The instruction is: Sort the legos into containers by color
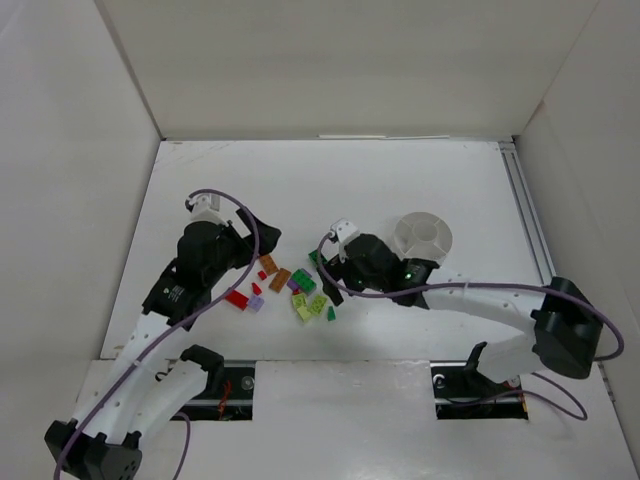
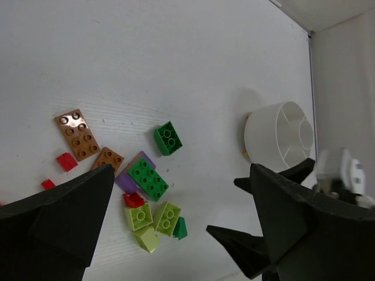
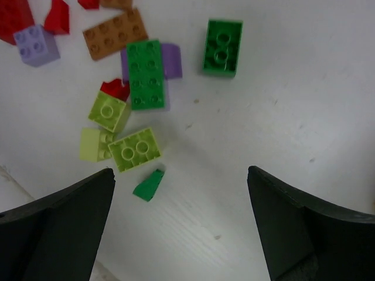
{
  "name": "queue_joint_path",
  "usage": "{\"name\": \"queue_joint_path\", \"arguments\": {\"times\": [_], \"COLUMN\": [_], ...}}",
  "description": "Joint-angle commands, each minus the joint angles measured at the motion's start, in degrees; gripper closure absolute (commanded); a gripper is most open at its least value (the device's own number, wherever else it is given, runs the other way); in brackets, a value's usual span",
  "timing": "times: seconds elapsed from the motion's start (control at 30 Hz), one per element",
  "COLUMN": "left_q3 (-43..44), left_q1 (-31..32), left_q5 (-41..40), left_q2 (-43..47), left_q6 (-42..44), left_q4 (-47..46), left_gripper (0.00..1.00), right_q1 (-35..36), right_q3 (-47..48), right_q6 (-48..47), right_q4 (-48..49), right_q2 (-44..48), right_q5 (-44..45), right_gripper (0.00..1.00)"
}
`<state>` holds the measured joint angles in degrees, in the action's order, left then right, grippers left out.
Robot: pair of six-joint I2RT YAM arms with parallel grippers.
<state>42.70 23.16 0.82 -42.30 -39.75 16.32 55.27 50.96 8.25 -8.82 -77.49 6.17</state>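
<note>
Right claw (image 3: 180, 170): spread wide and empty, hanging over the near edge of the brick heap (image 3: 140, 88).
Closest piece: small dark green sloped plastic brick (image 3: 148, 185), lower centre of the wrist frame, inside the gap but close to the frame-left finger. Its long axis runs lower left to upper right.
Left claw (image 2: 181, 168): open too, nothing held, seemingly farther off.
Destination: round white divided plastic dish (image 1: 405, 232), right of the heap in the overhead frame, apart from every brick.
Likely call: the nearer claw takes it, after a slight shift frame-left.
</note>
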Motion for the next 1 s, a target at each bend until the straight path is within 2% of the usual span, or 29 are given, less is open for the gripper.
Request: {"name": "queue_joint_path", "arguments": {"times": [0.0, 0.07, 0.1, 0.13, 0.37, 0.47, 0.63, 0.97], "left_q3": [-0.41, -1.47, -2.0, -2.0, -2.53, -2.53, -2.53, -4.11], "left_q1": [0.22, 0.22, 0.22, 0.22, 0.22, 0.22, 0.22, 0.22], "left_q5": [0.76, 0.76, 0.76, 0.76, 1.47, 2.78, 3.93, 6.91], "left_q2": [2.92, 4.33, 4.94, 6.17, 8.11, 8.11, 9.35, 9.96], "left_q6": [-1.21, -1.73, -1.74, -1.74, -1.74, -1.21, -0.68, 0.45], "left_q4": [1.87, 2.49, 2.49, 2.49, 4.43, 4.43, 4.95, 3.9], "left_gripper": [0.0, 0.0, 0.0, 0.0, 0.0, 0.0, 0.0, 0.0], "right_q1": [3.27, 5.28, 5.81, 6.43, 8.02, 8.54, 8.54, 9.6], "right_q3": [2.57, 2.57, 2.57, 2.57, 11.71, 12.32, 13.11, 15.22], "right_q6": [20.85, 28.97, 35.98, 38.22, 46.49, 50.35, 53.44, 54.59], "right_q4": [-5.42, -4.89, -4.02, -4.01, -10.52, -9.99, -12.35, -11.75], "right_q2": [-3.26, -4.68, -6.08, -6.79, -17.59, -19.53, -21.64, -25.95], "right_q5": [10.61, 12.63, 13.33, 14.12, 18.61, 18.0, 20.63, 18.61], "right_gripper": [0.0, 0.08, 0.09, 0.09, 0.1, 0.16, 0.19, 0.23]}}
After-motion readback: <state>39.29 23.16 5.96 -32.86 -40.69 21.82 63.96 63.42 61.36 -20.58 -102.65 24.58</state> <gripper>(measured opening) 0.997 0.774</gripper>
